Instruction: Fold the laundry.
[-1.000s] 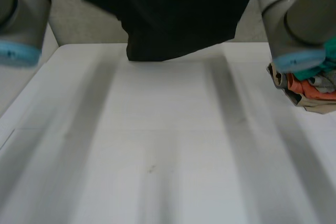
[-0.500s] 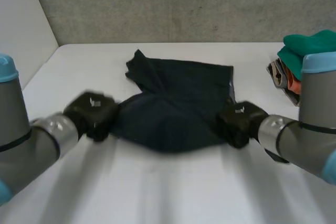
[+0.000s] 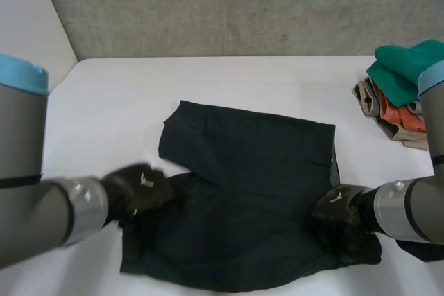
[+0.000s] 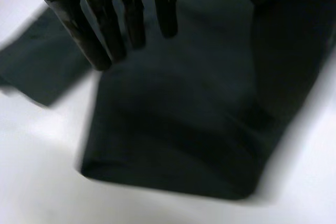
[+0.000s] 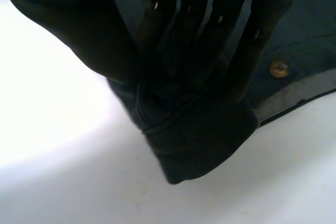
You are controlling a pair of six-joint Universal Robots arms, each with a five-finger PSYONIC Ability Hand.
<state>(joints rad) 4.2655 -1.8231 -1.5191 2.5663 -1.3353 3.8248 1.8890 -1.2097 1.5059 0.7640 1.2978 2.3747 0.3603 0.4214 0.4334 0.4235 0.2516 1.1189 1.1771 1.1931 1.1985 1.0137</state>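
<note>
Rightward, folded clothes point(image 3: 397, 98) lie apart from the dark shorts point(image 3: 250, 185), whose corner the right hand point(image 3: 337, 214) pinches; left hand point(image 3: 142, 190) straight-fingered.

The white table point(image 3: 229, 81) carries dark shorts point(image 3: 250, 192) spread flat — and, at its right edge, a folded pile point(image 3: 399, 95), probably clothes.

A white table point(image 3: 229, 81) stands against a rough grey concrete wall point(image 3: 229, 5), with a plain white side wall point(image 3: 28, 25) adjoining.

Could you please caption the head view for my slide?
Dark shorts on white table, left hand and right hand at opposite edges.
</note>
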